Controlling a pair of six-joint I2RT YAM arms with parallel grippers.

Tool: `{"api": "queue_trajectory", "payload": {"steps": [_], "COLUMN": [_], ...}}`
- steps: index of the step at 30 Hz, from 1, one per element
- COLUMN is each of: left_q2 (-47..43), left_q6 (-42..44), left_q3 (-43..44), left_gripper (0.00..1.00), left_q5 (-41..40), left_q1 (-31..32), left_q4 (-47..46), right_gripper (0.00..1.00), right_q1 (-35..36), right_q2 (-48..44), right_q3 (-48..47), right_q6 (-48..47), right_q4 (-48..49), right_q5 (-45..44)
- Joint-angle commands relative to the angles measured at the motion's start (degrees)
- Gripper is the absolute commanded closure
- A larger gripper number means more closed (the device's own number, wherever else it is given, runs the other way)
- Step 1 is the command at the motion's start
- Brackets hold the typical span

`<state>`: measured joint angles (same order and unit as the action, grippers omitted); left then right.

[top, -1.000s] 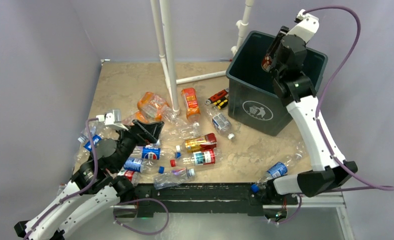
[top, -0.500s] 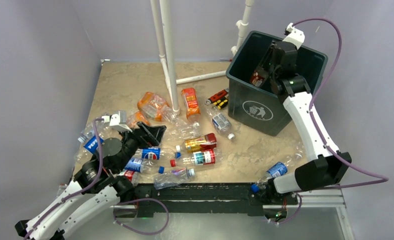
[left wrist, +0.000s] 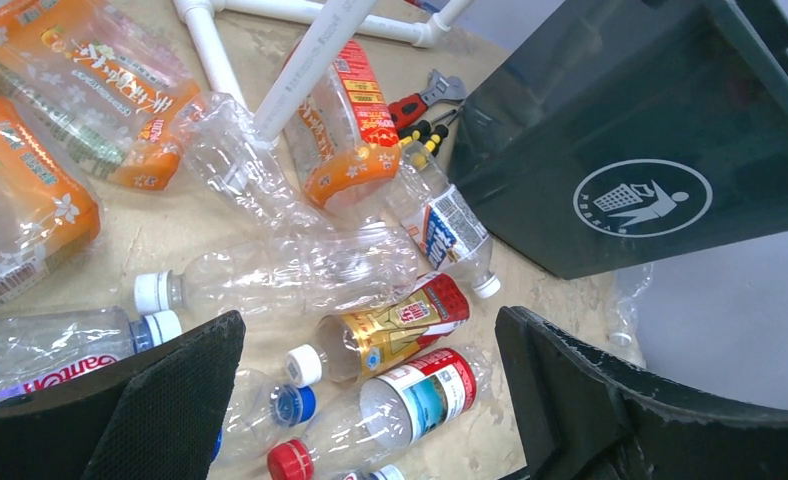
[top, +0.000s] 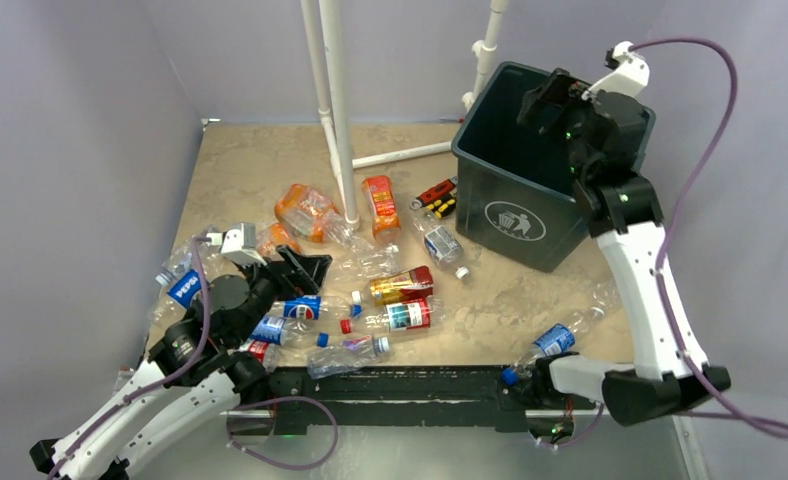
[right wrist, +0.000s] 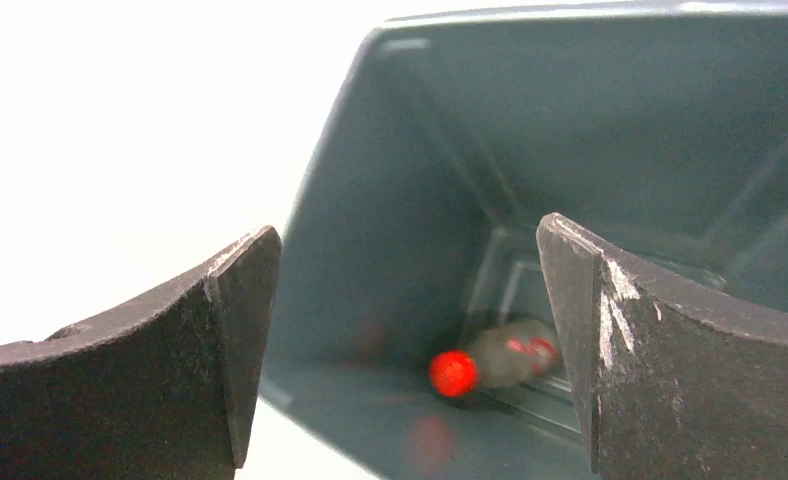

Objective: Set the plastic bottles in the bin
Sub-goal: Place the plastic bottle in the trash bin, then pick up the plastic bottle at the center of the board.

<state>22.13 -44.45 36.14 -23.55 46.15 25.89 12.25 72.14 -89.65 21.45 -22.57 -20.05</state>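
Observation:
Several crushed plastic bottles lie on the tan table, among them a gold-and-red labelled one [top: 402, 285] [left wrist: 400, 325], a red-capped one [top: 405, 316] [left wrist: 410, 400] and a Pepsi one [top: 295, 306]. My left gripper [top: 305, 268] [left wrist: 370, 340] hovers open above this pile, holding nothing. Over the dark green bin [top: 515, 215] [left wrist: 650, 130] my right gripper [top: 550, 100] [right wrist: 410, 350] is open and empty. Below it a red-capped bottle [right wrist: 490, 362] lies blurred on the bin's floor, inside its walls [right wrist: 570, 120].
White PVC pipes [top: 335, 110] stand and lie at the back middle of the table. Small red, yellow and black tools [top: 435, 195] [left wrist: 420, 110] rest beside the bin. Orange-labelled bottles [top: 305, 210] lie near the pipe. Another bottle [top: 550, 342] lies by the right arm's base.
My right gripper opened over the bin and let go of the red-capped bottle, which dropped inside; the wrist turned. The left gripper sank slightly.

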Motion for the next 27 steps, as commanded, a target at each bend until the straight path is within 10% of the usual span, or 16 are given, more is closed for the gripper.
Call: {"api": "queue_trajectory", "payload": {"steps": [1, 12, 27], "left_q2": [0.87, -1.39, 10.21], "left_q6": [-1.25, -1.13, -0.22], "left_q3": [2.46, -0.32, 3.53], "left_gripper": [0.03, 0.04, 0.01], "left_q5": [-2.33, -5.09, 0.18], "left_q1": [-0.02, -0.03, -0.03], "left_q4": [1.4, -0.77, 5.87], "right_gripper": [0.01, 0.01, 0.01], "right_q1": [0.17, 10.69, 38.17], "right_q2": [-8.72, -22.1, -24.19], "right_q3": [0.38, 21.37, 40.42], "right_q6": [1.51, 14.44, 2.46], "right_q4": [3.93, 24.11, 10.01], "right_q5": [18.41, 65.55, 27.09]}}
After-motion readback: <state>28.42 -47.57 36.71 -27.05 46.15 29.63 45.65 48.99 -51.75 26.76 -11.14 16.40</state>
